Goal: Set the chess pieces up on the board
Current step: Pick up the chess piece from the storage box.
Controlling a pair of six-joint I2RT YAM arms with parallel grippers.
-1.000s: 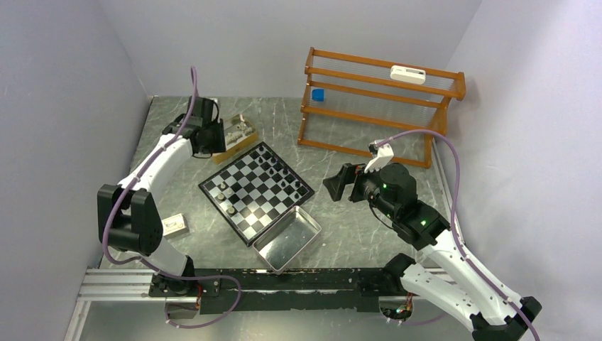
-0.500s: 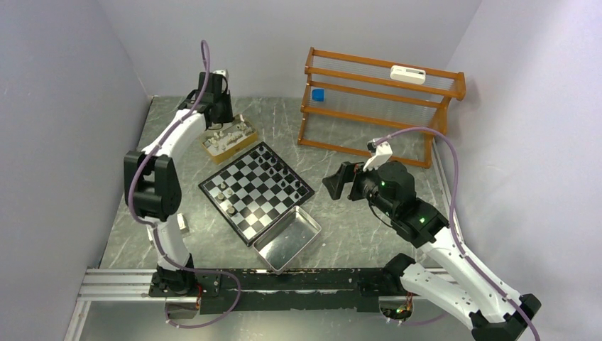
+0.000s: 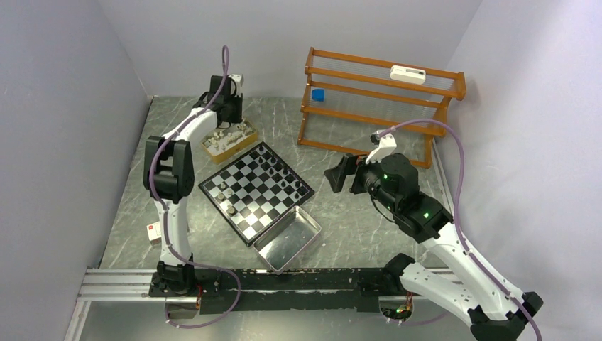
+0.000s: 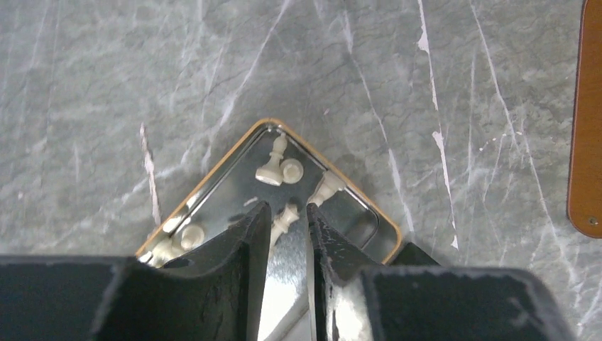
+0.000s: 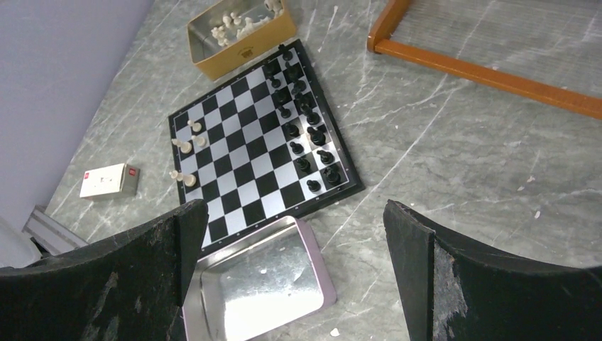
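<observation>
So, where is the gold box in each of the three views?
Top external: the gold box is left of centre, just beyond the far-left edge of the board.
Left wrist: the box fills the centre, with one corner pointing up.
Right wrist: the box is at the top edge, left of centre, partly cut off.
Shared landmark: the white pieces lying inside it.

Bare desk [image 3: 344, 227] lay open right of the board [image 3: 255, 190]; tray [image 3: 287, 238] crowded its near corner, rack [image 3: 376, 99] walled the back.
</observation>
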